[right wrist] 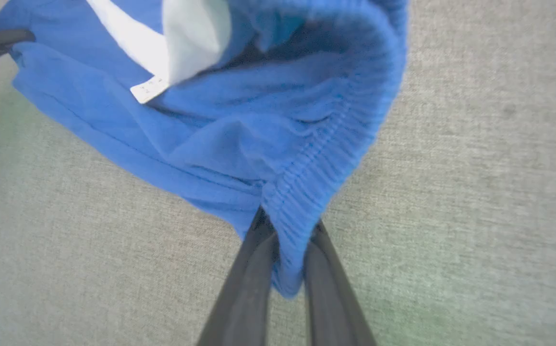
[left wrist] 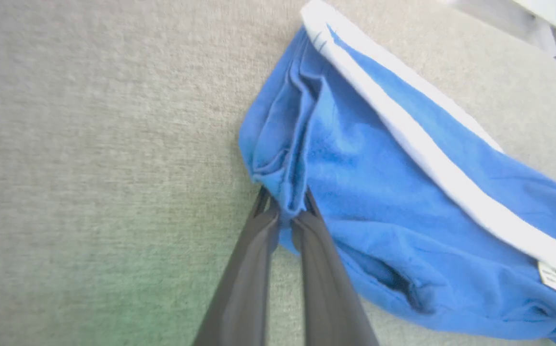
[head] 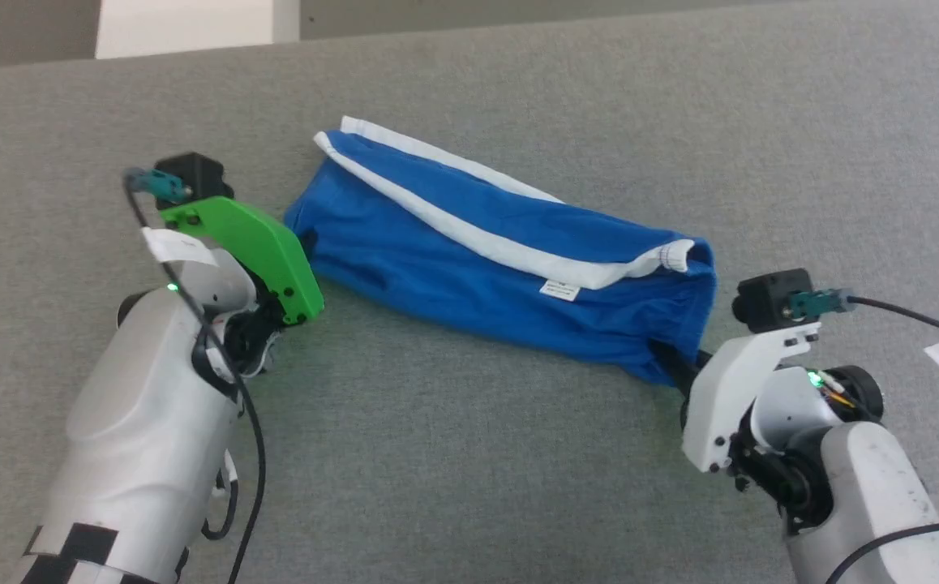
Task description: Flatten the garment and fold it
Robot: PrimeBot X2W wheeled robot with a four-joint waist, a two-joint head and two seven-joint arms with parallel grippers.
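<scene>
- Now the left end effector (left wrist: 285,206) pinches a bunched blue corner of the garment (head: 437,251), and the right end effector (right wrist: 290,230) clamps its gathered elastic waistband (right wrist: 326,158).
- Between the two, the shorts lie as a long, slack roll on the grey woven counter (head: 518,454).
- Flattening seems to be in hand. The next move probably calls for opening both end effectors to release the thin cloth.
- Beyond the fingertips, a white trim band (head: 469,235) and a small tag (head: 560,289) run along the upper fold.

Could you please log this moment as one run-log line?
left hand: shut on garment, left end | right hand: shut on elastic waistband | garment: bunched lengthwise between hands, not flat
</scene>
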